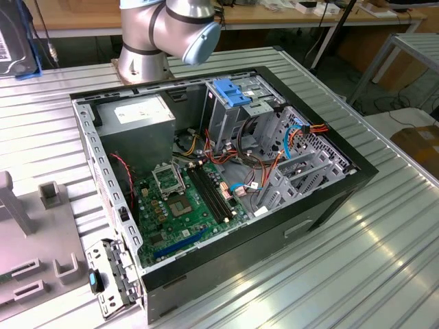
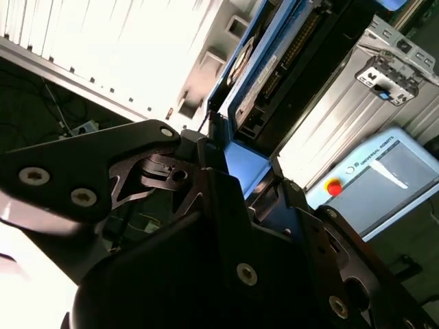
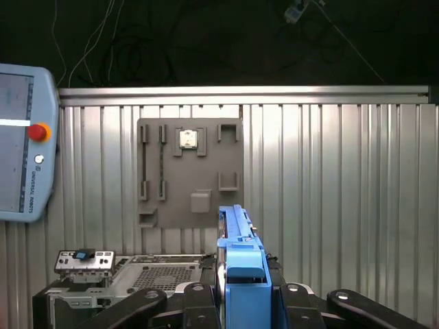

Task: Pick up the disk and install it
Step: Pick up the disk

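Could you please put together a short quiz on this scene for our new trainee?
1. True or false: the gripper is shut on the disk.
2. The motherboard sits: A) inside the open case; B) on a grey tray; C) on a chair.
3. Fill in: the round button on the pendant is ___.

Key: 1 true; 2 A; 3 red.
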